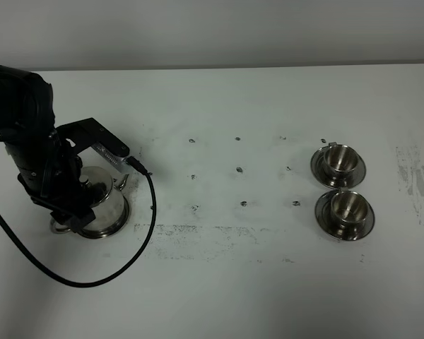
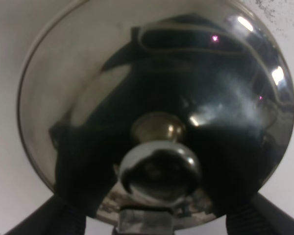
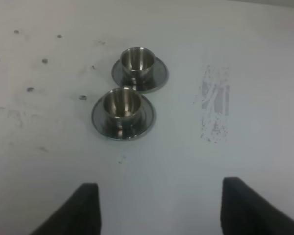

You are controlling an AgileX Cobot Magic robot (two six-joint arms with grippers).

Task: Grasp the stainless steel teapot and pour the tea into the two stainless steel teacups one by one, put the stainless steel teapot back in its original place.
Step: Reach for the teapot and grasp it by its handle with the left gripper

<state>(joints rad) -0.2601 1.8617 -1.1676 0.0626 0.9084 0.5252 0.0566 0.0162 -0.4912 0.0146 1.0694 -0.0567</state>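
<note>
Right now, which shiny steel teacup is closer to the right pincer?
The front steel teacup; the other teacup stands behind it, farther from the right pincer.

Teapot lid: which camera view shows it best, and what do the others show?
The left wrist view: the teapot lid fills the picture, its knob close up. In the exterior high view it is small and partly hidden by the left arm. The right wrist view shows the two teacups, no teapot.
</note>
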